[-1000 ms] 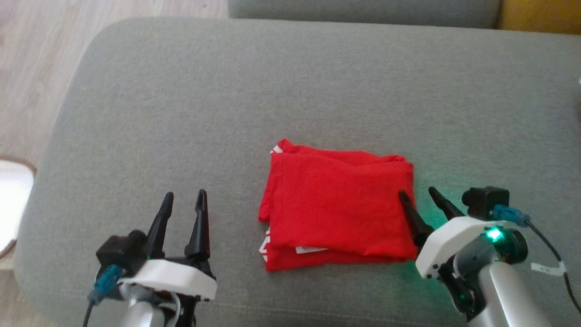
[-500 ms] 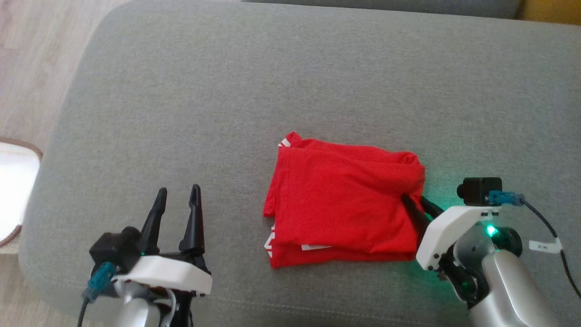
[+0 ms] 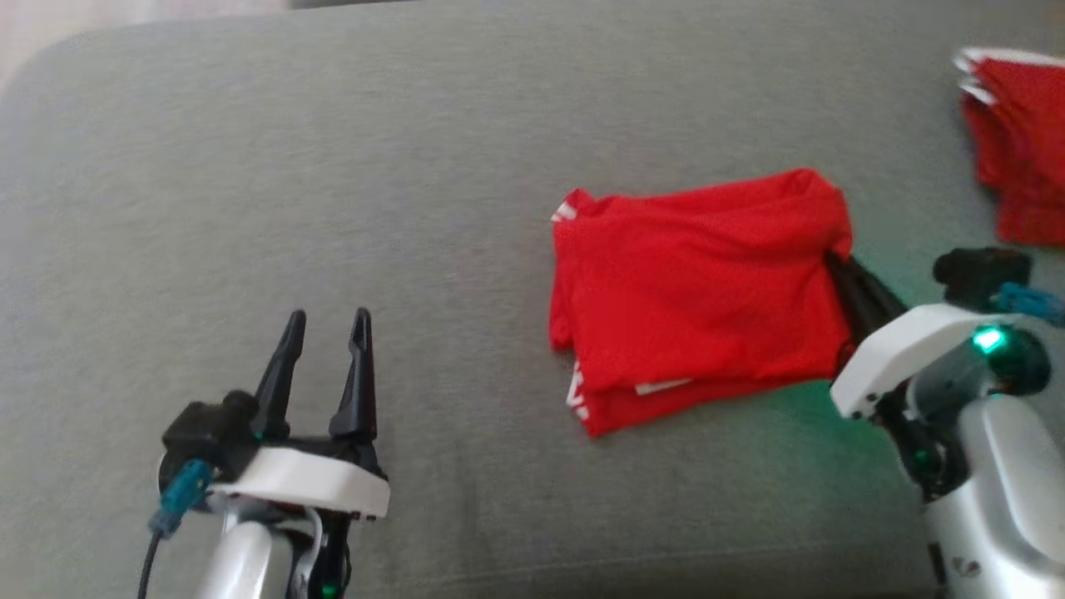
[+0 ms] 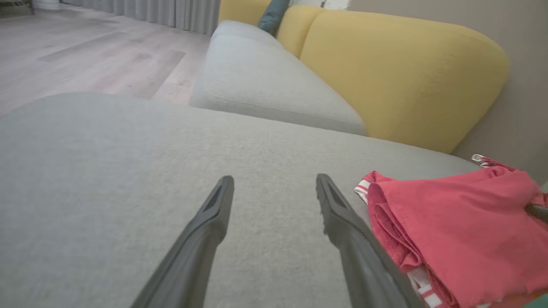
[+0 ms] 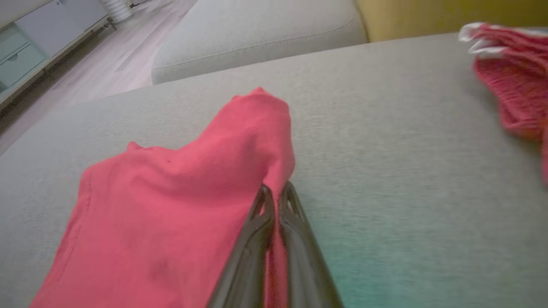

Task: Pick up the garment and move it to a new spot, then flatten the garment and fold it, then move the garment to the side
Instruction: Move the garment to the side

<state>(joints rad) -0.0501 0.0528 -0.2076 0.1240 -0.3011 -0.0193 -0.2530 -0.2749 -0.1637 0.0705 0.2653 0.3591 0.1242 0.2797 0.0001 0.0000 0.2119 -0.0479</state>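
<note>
The red garment (image 3: 699, 283) lies folded in a rough rectangle on the grey cushion (image 3: 333, 166), with white trim showing at its left corners. My right gripper (image 3: 836, 262) is shut on the garment's right edge. In the right wrist view the garment (image 5: 180, 201) bunches up into a peak where the right gripper (image 5: 276, 190) pinches a fold of cloth between its fingers. My left gripper (image 3: 326, 320) stands open at the lower left, well clear of the cloth. In the left wrist view the left gripper (image 4: 274, 182) holds nothing, and the garment (image 4: 462, 231) lies just to its right.
A second red garment (image 3: 1019, 141) with white trim lies at the cushion's far right, also seen in the right wrist view (image 5: 513, 81). A yellow sofa back (image 4: 402, 72) and another grey seat stand beyond. Wooden floor (image 4: 85, 51) lies off the cushion's left side.
My right gripper has closed on the garment's right edge, and that edge now bunches upward. The head camera has shifted, bringing the second red garment into view. The left gripper stays open.
</note>
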